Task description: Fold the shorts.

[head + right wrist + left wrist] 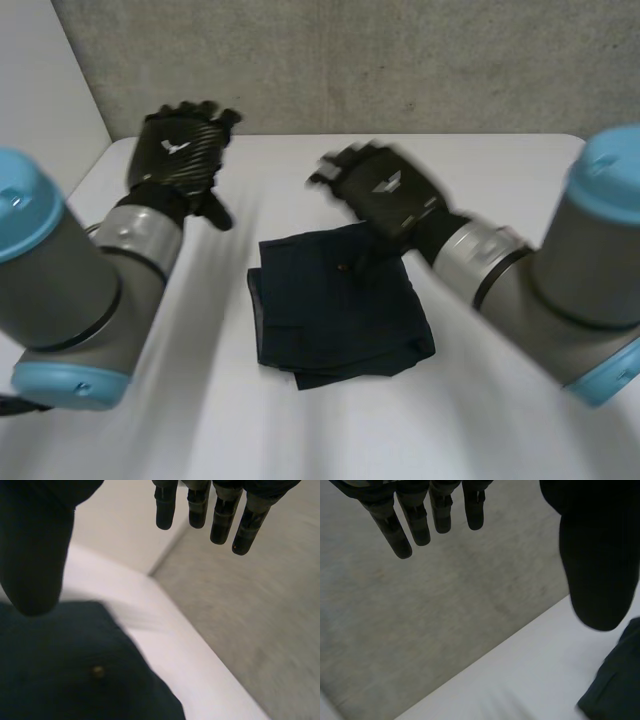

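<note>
Head cam: dark navy shorts [340,305] lie folded into a rough square mid table [500,440], layers a bit uneven at the near edge. Left hand [178,150] is up by the table's far left corner, well apart from the cloth. Right hand [385,190] is over the shorts' far right corner, well above it, not touching. Wrist cams add the finger detail: left fingers [415,520] are straight, slightly apart, thumb out wide, holding nothing, w/ the grey wall [420,620] past the tips and a bit of shorts beside the thumb. Right fingers [220,515] same deal, straight and empty, shorts under the palm w/ a small round stud [97,670] on the fabric. Bare table on the near side and both sides of the shorts; far edge meets the wall.
</note>
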Motion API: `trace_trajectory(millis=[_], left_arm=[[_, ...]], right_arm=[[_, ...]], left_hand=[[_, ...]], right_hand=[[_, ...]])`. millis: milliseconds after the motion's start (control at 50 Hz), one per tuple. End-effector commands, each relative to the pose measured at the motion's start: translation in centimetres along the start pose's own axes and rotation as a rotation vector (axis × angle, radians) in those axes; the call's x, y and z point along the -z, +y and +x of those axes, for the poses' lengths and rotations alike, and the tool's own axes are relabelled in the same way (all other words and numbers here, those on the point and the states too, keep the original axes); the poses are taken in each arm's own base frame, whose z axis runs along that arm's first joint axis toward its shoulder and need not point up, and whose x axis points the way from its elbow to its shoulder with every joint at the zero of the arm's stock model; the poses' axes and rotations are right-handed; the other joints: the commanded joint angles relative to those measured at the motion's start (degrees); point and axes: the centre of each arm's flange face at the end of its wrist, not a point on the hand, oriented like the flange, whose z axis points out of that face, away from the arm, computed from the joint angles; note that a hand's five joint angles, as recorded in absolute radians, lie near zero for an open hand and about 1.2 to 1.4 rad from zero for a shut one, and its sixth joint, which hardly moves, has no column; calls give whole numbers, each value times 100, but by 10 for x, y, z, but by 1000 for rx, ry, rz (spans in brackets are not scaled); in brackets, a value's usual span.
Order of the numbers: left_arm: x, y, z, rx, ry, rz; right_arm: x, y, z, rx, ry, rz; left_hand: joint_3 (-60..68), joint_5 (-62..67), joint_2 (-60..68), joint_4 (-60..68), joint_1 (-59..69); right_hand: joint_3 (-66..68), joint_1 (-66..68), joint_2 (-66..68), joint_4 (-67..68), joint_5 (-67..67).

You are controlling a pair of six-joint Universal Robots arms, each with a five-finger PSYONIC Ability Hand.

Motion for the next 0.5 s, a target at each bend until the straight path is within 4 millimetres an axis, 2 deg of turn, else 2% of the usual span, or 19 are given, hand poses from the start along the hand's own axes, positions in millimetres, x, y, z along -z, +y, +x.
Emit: trace_trajectory(millis=[20, 40, 100, 120, 200, 260, 320, 400, 420, 440, 480, 500], left_arm=[[-9, 13, 65, 75, 176, -131], [-11, 28, 72, 87, 187, -192], [-14, 55, 79, 92, 177, -300], [-14, 73, 80, 84, 152, -375], [-7, 104, 83, 30, 91, -524], [-3, 113, 85, 4, 83, -570], [-1, 114, 85, -1, 87, -586], [-1, 106, 82, 4, 86, -571], [-2, 100, 80, 10, 82, -555], [-4, 81, 75, 28, 73, -510], [-4, 61, 68, 45, 62, -462], [-4, 51, 64, 53, 58, -439]], right_arm=[[-6, 22, 30, -310, 91, -140], [-11, 38, 26, -310, 73, -208], [-19, 61, 23, -287, 50, -303], [-21, 75, 20, -267, 33, -359], [-24, 106, 14, -233, 9, -458], [-25, 122, 14, -212, 33, -508], [-25, 128, 15, -199, 53, -526], [-24, 120, 18, -175, 65, -507], [-25, 113, 20, -175, 77, -470], [-26, 107, 22, -166, 89, -439], [-28, 88, 30, -139, 126, -358], [-26, 64, 38, -114, 167, -267]], left_hand=[[-51, -90, 28, 7, -27], [16, -23, 94, 74, 40], [33, -6, 112, 91, 57], [67, 27, 145, 125, 91], [67, 28, 146, 125, 91], [67, 28, 146, 125, 91], [67, 28, 146, 125, 91], [101, 61, 179, 158, 125], [84, 45, 163, 142, 108], [84, 45, 162, 142, 108], [67, 28, 146, 125, 91], [67, 28, 146, 125, 91]], right_hand=[[-217, -185, -264, -350, -423], [-217, -185, -264, -350, -423], [-217, -185, -264, -350, -423], [-217, -185, -264, -350, -423], [-217, -185, -264, -350, -423], [-217, -185, -264, -350, -423], [-217, -185, -264, -350, -423], [-217, -185, -264, -350, -423], [-217, -185, -264, -350, -423], [-217, -185, -264, -350, -423], [-217, -185, -264, -350, -423], [-217, -185, -264, -350, -423]])
